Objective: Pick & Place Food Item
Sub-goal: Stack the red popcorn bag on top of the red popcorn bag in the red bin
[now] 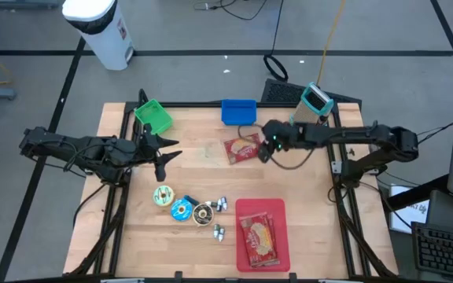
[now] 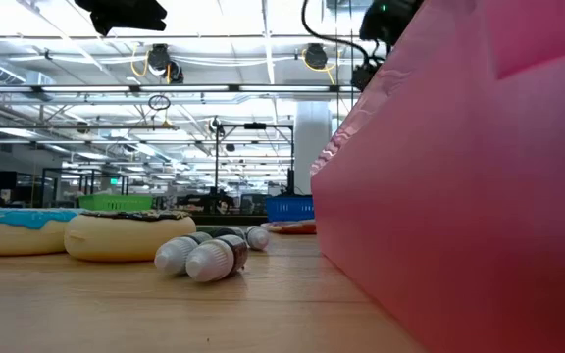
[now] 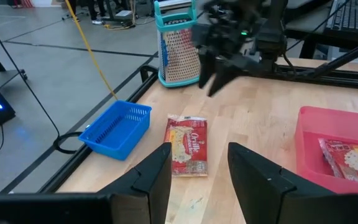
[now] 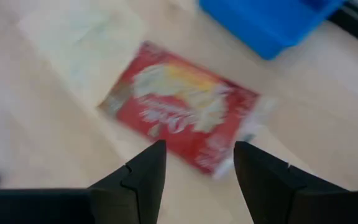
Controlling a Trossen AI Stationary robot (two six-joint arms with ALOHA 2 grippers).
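Note:
A red popcorn packet [image 1: 242,148] lies flat on the wooden table, near the blue basket [image 1: 239,112]; it also shows as the packet [image 4: 182,115] and the packet [image 3: 188,144]. My right gripper [image 1: 264,152] hovers open just to the right of it, slanting down, fingers apart [image 4: 197,163] with nothing between them. A second packet [image 1: 259,240] lies inside the red tray [image 1: 246,211] at the near right. My left gripper [image 1: 171,151] waits open [image 3: 199,165] at the table's left, pointing toward the packet.
A green basket [image 1: 154,115] stands at the far left and a teal grater [image 1: 315,100] at the far right edge. Toy donuts [image 1: 182,209] and small bottles [image 1: 220,204] lie near the front, left of the tray; the tray's wall [image 2: 459,196] fills the low view's right.

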